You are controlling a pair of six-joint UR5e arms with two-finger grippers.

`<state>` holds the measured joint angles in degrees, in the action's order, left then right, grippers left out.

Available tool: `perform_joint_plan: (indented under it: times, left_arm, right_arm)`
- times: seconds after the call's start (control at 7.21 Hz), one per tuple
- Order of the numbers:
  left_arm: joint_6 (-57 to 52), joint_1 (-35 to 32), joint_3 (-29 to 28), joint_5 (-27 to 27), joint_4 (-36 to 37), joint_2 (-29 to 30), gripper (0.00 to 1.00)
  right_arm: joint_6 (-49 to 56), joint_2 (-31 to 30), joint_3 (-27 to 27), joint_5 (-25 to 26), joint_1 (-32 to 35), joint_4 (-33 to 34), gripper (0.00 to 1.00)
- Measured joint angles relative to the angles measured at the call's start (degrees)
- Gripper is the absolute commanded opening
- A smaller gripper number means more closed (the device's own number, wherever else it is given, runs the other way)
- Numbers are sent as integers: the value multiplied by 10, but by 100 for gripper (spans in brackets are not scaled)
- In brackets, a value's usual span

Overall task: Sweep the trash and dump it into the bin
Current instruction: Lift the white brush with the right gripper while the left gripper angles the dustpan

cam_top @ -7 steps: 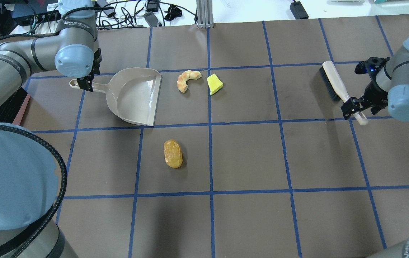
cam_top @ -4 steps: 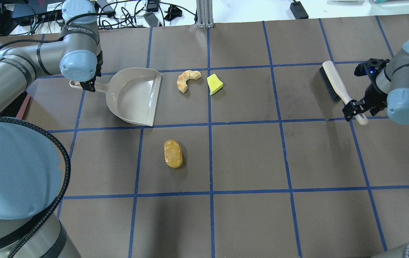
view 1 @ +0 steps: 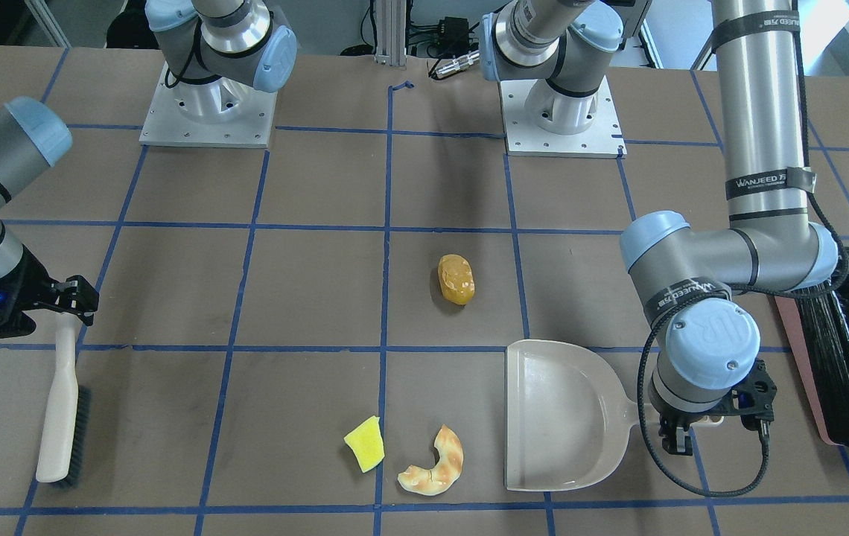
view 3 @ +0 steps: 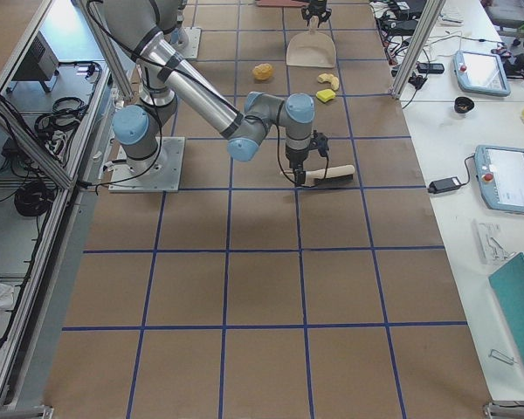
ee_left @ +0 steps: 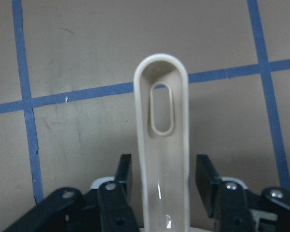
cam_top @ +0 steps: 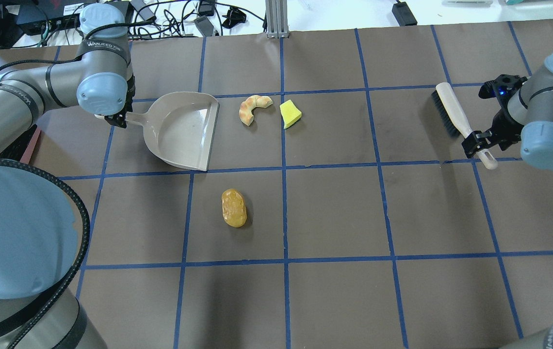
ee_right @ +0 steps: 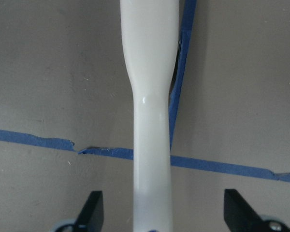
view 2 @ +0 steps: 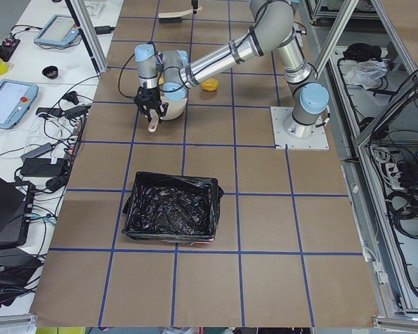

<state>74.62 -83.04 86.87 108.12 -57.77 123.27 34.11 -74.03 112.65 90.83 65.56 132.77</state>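
Trash is lying loose near the dustpan (cam_top: pixel 182 131): a glossy lump (cam_top: pixel 234 208), sponge wedge (cam_top: pixel 290 114) and bread curl (cam_top: pixel 253 108), probably light and skittish, best swept, not pinched. The left gripper (ee_left: pixel 163 169) is straddling the dustpan's handle, the right gripper (ee_right: pixel 165 205) the brush (cam_top: pixel 453 115) handle, fingers apart.

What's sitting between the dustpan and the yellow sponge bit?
The curved bread piece lies between the dustpan and the sponge piece, touching neither, as the overhead view shows.
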Motion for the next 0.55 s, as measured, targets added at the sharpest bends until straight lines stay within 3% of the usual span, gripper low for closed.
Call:
perform_joint_plan:
  times: [0.14,0.55]
  left_arm:
    - [2,2,1,-1,0,0,0]
    - [15,3,-8,0,2,-4,0]
  right_arm:
    - [0,0,1,-1,0,1,62]
    - [0,3,2,-1,1,2,56]
